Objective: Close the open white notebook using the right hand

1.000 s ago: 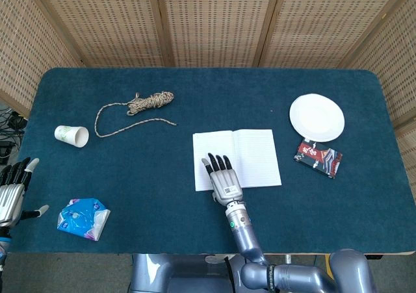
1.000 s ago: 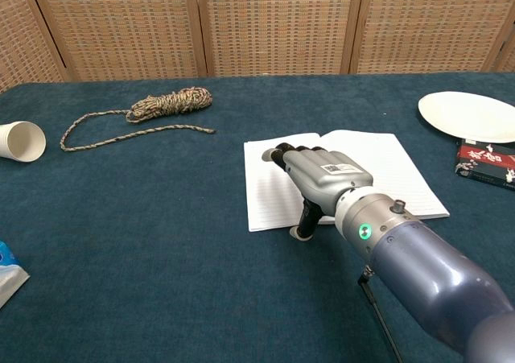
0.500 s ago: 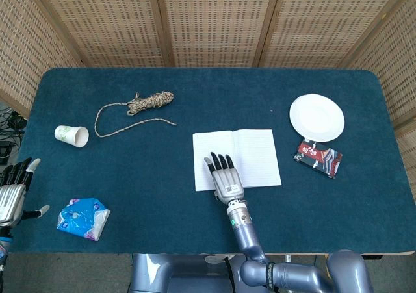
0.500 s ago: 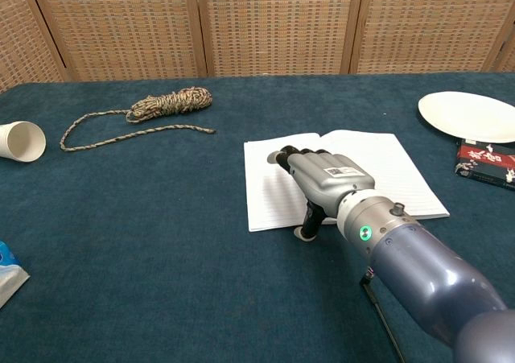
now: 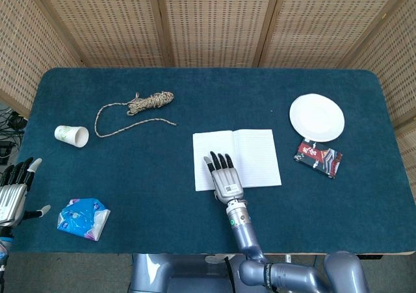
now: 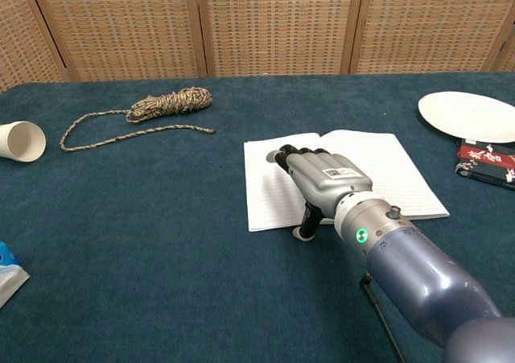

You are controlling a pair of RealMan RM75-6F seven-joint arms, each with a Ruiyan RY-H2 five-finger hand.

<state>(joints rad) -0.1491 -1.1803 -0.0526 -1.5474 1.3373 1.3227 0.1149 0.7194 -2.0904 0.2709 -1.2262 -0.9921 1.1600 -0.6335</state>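
The white notebook point(image 5: 237, 159) is seen lying open and flat near the middle of the desk point(image 5: 195, 85), its 2 lined pages facing up. The right hand point(image 5: 223, 176) is laid palm down over the near edge of the left page, with the fingers point(image 5: 219, 161) stretched forward and held close together over the paper; nothing is gripped by them. In the chest view the thumb is seen pointing down at the notebook's near edge, where it meets the blue cloth. Whether the page is actually pressed cannot be told.

To the right of the notebook, a white plate point(image 5: 316, 117) is placed, and just in front of it a dark red packet point(image 5: 318, 157) lies touching or nearly touching its rim. To the far left, a coil of rope point(image 5: 138, 108) with a loose tail is spread out, and a paper cup point(image 5: 72, 136) lies on its side nearby. A blue and white wrapper point(image 5: 83, 218) rests near the front left corner. The left hand point(image 5: 13, 192) is held at the left edge of the desk, empty, with the fingers spread apart.
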